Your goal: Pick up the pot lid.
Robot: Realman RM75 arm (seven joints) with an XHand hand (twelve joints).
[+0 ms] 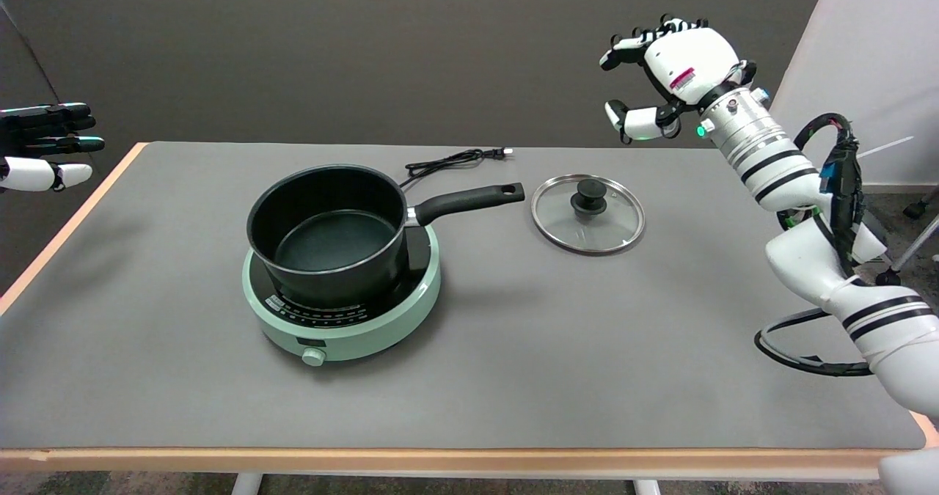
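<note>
Head view: my right arm's base is cut off at the lower right, its right hand (664, 70) empty with fingers spread, hanging high above the glass pot lid (587, 214) lying flat beside the pot's handle (469, 200) on the grey table (550, 363), dark wall behind.

A grey-topped table (183, 407) with a pale wood edge is carrying a mint-green cooker (352, 326) left of centre, a glass lid (587, 214) with a black knob lying flat to its right, and a black cord (447, 160) trailing towards the far edge.
</note>
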